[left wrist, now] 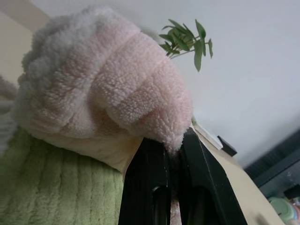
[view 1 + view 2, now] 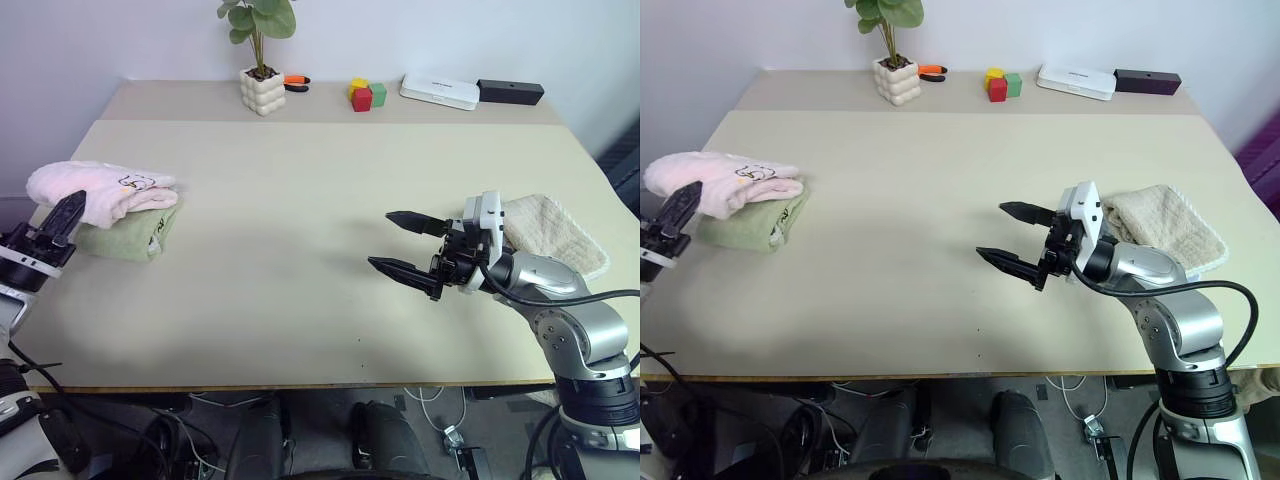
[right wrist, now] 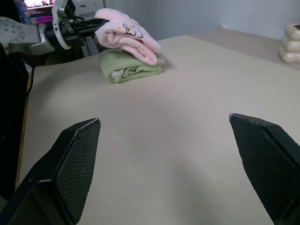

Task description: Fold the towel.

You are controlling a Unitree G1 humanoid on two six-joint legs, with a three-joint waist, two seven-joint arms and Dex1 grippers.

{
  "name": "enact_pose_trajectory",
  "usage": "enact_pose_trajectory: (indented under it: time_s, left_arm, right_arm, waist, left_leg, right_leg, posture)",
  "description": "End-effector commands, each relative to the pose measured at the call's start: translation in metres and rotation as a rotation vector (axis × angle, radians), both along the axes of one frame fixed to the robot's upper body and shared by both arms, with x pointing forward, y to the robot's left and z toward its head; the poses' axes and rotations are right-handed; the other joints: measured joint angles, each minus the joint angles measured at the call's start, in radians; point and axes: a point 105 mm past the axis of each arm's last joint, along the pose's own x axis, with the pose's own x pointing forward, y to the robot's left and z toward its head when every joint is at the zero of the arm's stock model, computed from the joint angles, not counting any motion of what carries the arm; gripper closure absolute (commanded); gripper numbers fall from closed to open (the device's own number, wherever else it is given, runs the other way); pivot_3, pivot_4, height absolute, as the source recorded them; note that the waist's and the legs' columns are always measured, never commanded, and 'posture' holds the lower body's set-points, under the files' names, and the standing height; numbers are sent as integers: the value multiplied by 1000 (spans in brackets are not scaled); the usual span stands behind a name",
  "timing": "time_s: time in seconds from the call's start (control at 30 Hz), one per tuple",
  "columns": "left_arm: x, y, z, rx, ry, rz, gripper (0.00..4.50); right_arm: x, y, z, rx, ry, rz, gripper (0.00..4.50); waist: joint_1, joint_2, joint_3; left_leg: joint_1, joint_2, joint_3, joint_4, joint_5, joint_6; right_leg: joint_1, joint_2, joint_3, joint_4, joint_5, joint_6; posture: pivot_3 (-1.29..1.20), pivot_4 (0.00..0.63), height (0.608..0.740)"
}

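Resting folded atop green towel (image 2: 128,236), pink towel (image 2: 100,190) has its edge pinched by left gripper (image 2: 66,216); right gripper (image 2: 400,245) hovers mid-table, fingers spread.

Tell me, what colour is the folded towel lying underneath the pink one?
Light green. The green towel under the pink towel shows best in the right wrist view.

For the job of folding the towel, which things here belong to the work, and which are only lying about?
Belong to the job:
- pink towel, lying on the green towel
- left gripper, shut on the pink towel's edge
- right gripper, open over the table

Only lying about:
- green towel
- cream towel
- potted plant
- coloured blocks
- white box
- black box
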Motion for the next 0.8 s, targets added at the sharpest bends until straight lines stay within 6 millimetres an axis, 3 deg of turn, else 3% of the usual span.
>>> enact_pose_trajectory:
  time_s: [0.03, 0.13, 0.27, 0.4, 0.6, 0.8]
  left_arm:
    - [-12, 15, -13, 23, 9, 97, 4464]
    - [-23, 15, -34, -63, 59, 112, 4464]
    - [-26, 15, -42, -109, 89, 126, 4464]
    - [-27, 16, -40, -115, 89, 136, 3044]
    - [-34, 11, -40, -167, 106, 85, 36]
    - [-56, -18, -46, -259, 220, -113, 36]
  right_arm:
    - [-1, 0, 11, 4, -60, 6, 0]
    - [0, 0, 12, -3, -66, 7, 0]
    - [0, 2, 14, -9, -80, 13, 0]
    - [3, 7, 17, -2, -98, 19, 0]
    - [3, 9, 15, 2, -96, 21, 0]
    - [4, 11, 13, 9, -87, 23, 0]
  waist:
    - [-1, 0, 0]
    - [-8, 0, 0]
    - [-9, -2, -1]
    - [-14, -2, -1]
    - [-17, -2, -1]
    - [-19, -2, -1]
  left_leg:
    - [0, 0, 0, 0, 0, 0]
    - [1, 0, 1, -1, 0, 0]
    - [0, 0, -1, 0, 0, 0]
    - [0, 0, -1, 0, 0, 0]
    - [0, 0, 0, -1, 0, 0]
    - [0, 0, 0, -1, 0, 0]
  right_leg:
    - [0, 0, 0, 0, 0, 0]
    - [0, 0, 0, 0, 0, 0]
    - [0, 0, 0, 1, 0, 0]
    - [0, -1, 0, 0, 0, 0]
    - [0, -1, 0, 0, 0, 0]
    - [0, -1, 0, 1, 0, 0]
  posture:
    - [0, 150, 735]
    - [0, 150, 735]
    - [0, 150, 735]
    - [0, 150, 735]
    - [0, 150, 735]
    - [0, 150, 735]
